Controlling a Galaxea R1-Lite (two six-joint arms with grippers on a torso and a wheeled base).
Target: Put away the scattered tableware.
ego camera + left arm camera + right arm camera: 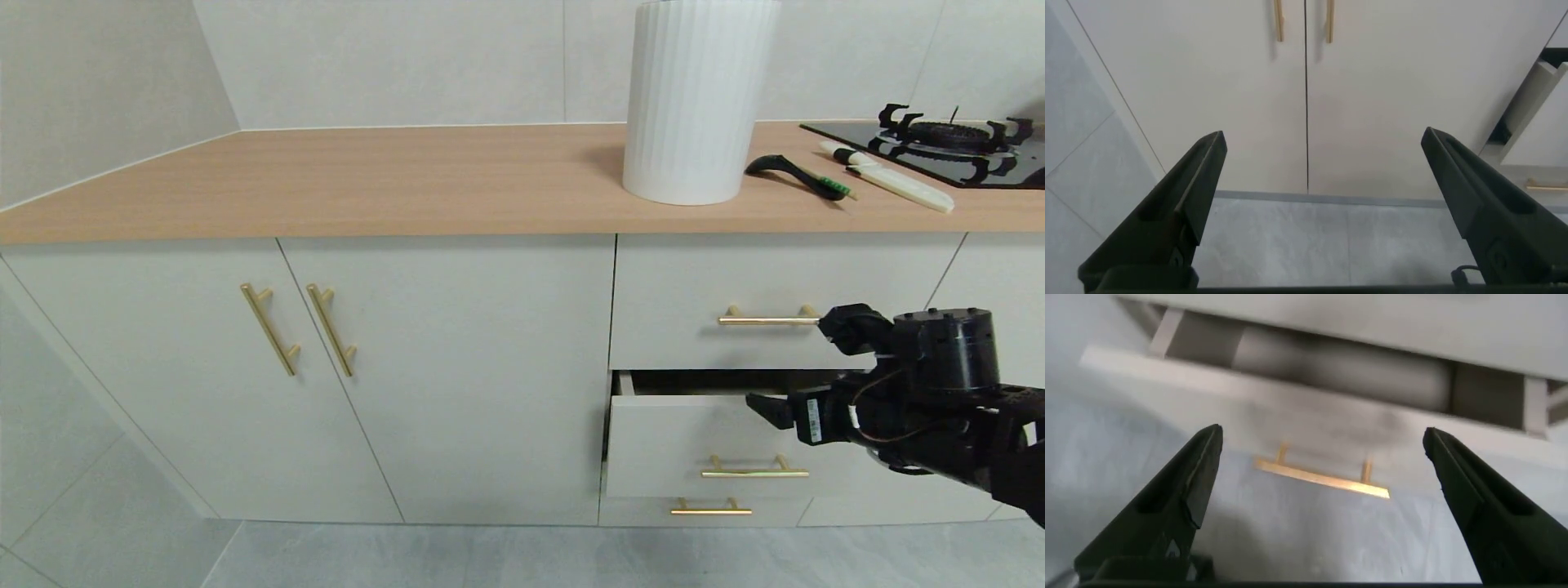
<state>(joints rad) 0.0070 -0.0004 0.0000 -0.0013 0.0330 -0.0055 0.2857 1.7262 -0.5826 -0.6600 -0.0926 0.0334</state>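
Pale grey tiled walls [392, 57] meet in a corner behind a wooden tabletop [367, 180]. Beneath it are cream cabinet doors [457, 367] with brass bar handles [268, 328]. Beside them the middle drawer [678, 445] stands partly open. A black gas hob [955, 143] sits at the tabletop's right end. The floor [490, 555] is grey tile.

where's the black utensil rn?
In the head view, the black utensil lies on the countertop at the right, between the white ribbed container and a white utensil beside the stove.
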